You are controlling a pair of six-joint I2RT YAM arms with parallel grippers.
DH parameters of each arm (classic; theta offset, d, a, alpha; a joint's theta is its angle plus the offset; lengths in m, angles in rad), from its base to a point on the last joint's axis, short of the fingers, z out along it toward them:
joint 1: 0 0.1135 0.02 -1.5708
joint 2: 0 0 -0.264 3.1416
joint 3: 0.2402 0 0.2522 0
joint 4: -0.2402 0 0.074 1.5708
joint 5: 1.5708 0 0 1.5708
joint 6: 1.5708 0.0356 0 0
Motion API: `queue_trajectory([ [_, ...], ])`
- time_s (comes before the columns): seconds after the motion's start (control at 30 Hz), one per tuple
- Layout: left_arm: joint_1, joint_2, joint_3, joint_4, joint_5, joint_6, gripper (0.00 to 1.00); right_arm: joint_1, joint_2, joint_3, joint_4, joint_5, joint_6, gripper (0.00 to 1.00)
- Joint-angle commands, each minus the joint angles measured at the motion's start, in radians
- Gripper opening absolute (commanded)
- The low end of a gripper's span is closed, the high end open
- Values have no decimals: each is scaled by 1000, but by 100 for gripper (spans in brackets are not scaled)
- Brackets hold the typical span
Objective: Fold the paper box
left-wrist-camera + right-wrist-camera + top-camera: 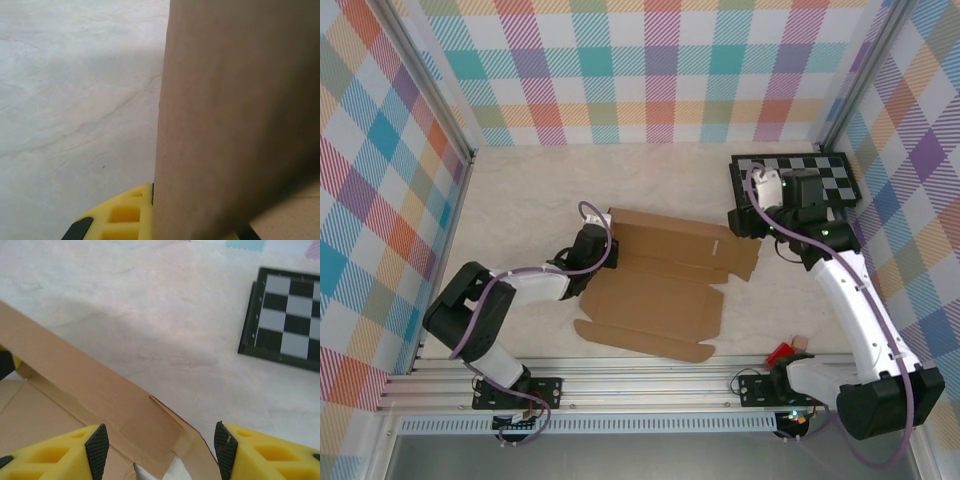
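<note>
The left gripper [605, 245], pressed together, pinches the left edge of the paper box [655, 300]. The right gripper [161, 447] hangs spread above the box's far right corner. The box lies partly folded mid-table [520, 190], near a checkerboard panel [820, 175].

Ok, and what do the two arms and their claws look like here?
The left arm and the right arm have white links between chunky black joints, each with a lilac cable looping along it. The right claw has yellow fingers with moulded rectangular pockets and black tip pads. The left claw's finger is the same yellow with pockets.
</note>
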Motion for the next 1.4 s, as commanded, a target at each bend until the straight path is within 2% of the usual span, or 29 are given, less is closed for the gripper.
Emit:
queue_trajectory([
  [0.0,12,-38,-20,-127,-85,-24,0,-6,54,23,-41,-54,168,60],
  [0.1,12,-60,-49,-98,-111,-44,0,2,120,27,-63,-74,350,60],
  [0.17,11,-70,-64,-83,-133,-58,0,35,158,19,-67,-53,401,59],
  [0.37,0,-94,-133,41,-138,-54,0,93,225,6,-4,-67,467,60],
  [0.7,-27,-82,-151,97,-143,-21,0,128,318,-13,92,-120,530,62],
  [0.87,-40,-70,-151,105,-139,0,0,148,353,-17,125,-165,567,60],
  [1.13,-51,-69,-157,115,-139,11,0,150,357,-96,241,-233,674,47],
  [1.23,-53,-69,-156,114,-144,12,0,150,342,-128,272,-217,702,38],
  [1.37,-54,-71,-152,106,-149,5,0,150,329,-140,277,-202,713,33],
])
